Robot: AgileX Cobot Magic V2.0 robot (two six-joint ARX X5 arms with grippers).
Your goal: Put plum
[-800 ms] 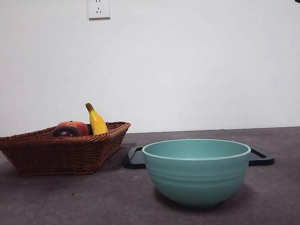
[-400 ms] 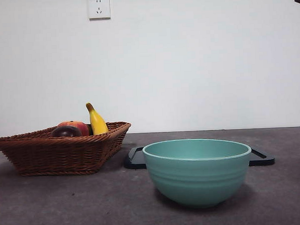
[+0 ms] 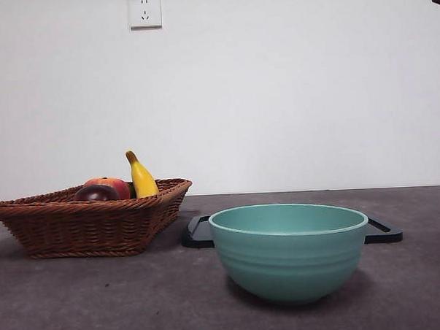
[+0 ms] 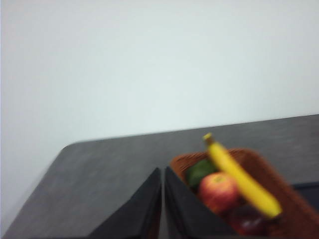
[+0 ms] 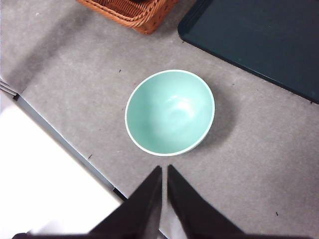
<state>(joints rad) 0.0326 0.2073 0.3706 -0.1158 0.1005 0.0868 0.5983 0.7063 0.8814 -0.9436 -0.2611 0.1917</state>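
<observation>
The glossy dark maroon plum (image 3: 96, 193) lies in the brown woven wicker basket (image 3: 91, 225), touching the red-orange round fruit (image 3: 111, 186) beside the yellow banana (image 3: 142, 177). The left gripper (image 4: 163, 172), jaws closed and empty, looks toward that basket, with the plum ahead and lower. The right gripper (image 5: 164, 172), also closed, hangs above the mint-green ceramic bowl (image 5: 170, 112), so the left arm is likely nearer.

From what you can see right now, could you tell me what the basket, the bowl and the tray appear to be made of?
The basket looks like woven brown wicker: plaited strands show along its rim and sides. The bowl seems to be glazed ceramic or possibly plastic: smooth pale green, with faint ridges round its wall and a soft sheen. The tray looks like dark matte plastic with a raised rim, though I cannot be sure.
</observation>
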